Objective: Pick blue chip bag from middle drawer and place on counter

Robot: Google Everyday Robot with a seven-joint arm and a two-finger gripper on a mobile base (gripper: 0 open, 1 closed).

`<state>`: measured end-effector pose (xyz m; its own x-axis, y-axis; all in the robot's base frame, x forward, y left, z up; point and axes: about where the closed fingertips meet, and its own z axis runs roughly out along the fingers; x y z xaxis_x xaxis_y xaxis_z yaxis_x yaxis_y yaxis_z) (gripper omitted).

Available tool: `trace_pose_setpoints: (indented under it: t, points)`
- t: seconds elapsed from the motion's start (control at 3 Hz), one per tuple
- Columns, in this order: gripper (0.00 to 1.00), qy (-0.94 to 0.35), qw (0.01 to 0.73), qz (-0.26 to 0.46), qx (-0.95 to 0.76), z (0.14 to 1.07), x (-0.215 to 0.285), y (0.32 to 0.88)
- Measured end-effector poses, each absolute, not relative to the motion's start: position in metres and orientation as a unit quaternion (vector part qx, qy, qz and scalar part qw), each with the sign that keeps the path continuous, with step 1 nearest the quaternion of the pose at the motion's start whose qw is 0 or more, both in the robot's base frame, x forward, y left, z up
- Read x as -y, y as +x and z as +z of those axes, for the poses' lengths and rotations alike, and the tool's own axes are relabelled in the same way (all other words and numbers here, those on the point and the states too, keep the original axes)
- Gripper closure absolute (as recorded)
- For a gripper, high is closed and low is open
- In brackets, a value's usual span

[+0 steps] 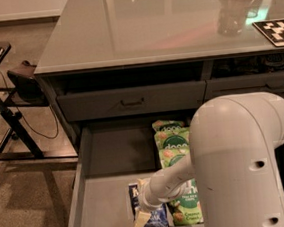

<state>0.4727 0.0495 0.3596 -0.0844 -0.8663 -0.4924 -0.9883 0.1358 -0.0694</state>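
Note:
The middle drawer (108, 204) stands pulled open under the counter (138, 25). The blue chip bag (135, 194) lies at the drawer's front, beside the green bags (174, 145), and is partly covered by my arm. My gripper (143, 218) reaches down into the drawer and sits right on the blue bag near the front wall. My arm's large white joint fills the lower right and hides part of the drawer.
Several green "dang" bags lie in a row along the drawer's right side. A closed upper drawer with a dark handle (132, 103) sits above. A dark cup (230, 16) and a black-and-white marker tag (279, 31) stand on the counter. A black stand (11, 108) is at left.

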Motion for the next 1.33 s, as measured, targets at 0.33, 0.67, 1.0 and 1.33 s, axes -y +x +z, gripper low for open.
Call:
trace_pose_setpoints:
  t: [0.33,0.67,1.0,1.33]
  points:
    - [0.0,-0.642,0.215,0.143,-0.722,0.36,-0.05,0.473]
    - [0.0,-0.637,0.199,0.166,-0.726,0.34,-0.046,0.472]
    - [0.0,-0.632,0.186,0.183,-0.73,0.328,-0.041,0.47]
    - [0.19,-0.632,0.186,0.183,-0.729,0.328,-0.041,0.47]
